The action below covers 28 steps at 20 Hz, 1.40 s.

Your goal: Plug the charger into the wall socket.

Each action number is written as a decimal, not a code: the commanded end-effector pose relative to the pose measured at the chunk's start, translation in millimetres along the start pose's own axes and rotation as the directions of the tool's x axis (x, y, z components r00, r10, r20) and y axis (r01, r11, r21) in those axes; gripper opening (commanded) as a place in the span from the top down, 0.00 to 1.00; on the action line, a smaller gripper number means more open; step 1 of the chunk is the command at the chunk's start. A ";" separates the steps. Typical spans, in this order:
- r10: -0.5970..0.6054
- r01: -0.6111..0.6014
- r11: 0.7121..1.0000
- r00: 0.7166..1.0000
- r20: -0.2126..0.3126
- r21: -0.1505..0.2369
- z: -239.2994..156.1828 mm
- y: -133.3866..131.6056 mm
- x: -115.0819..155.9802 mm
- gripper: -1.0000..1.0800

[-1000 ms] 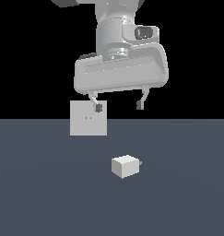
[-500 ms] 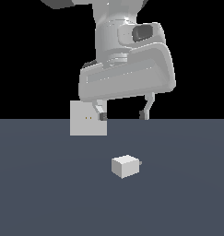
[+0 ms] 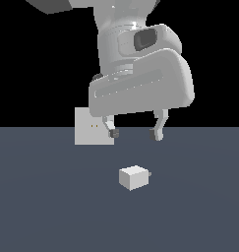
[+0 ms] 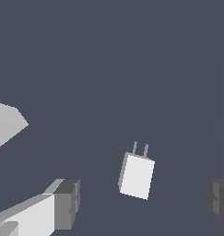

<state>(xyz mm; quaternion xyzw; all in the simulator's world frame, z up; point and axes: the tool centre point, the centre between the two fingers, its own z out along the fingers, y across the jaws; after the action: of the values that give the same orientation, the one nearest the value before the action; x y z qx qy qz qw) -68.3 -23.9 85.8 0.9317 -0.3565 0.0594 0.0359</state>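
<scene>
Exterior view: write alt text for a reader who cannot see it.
A white robot arm's open pincer hangs above a small off-white charger lying on a dark grey floor, not touching it. The charger's prongs point toward the exterior view's right. Behind, at the exterior view's left, stands a light-grey square wall socket with two tiny holes.

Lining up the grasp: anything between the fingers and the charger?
Nothing; in the exterior view only bare floor separates the open gripper from the charger below.
</scene>
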 end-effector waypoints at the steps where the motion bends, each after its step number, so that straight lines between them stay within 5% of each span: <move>1: 0.051 -0.051 0.999 0.999 -0.015 -0.002 4.3 2.2 -2.4 0.04; 14: 0.221 -0.222 0.975 0.973 -0.066 -0.008 19.9 8.6 -10.6 0.04; 28: 0.241 -0.243 0.970 0.968 -0.071 -0.009 31.5 9.1 -13.6 0.04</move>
<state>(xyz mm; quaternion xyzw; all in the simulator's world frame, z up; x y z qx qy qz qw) -81.3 -25.2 56.7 0.8783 -0.4664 0.0929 0.0490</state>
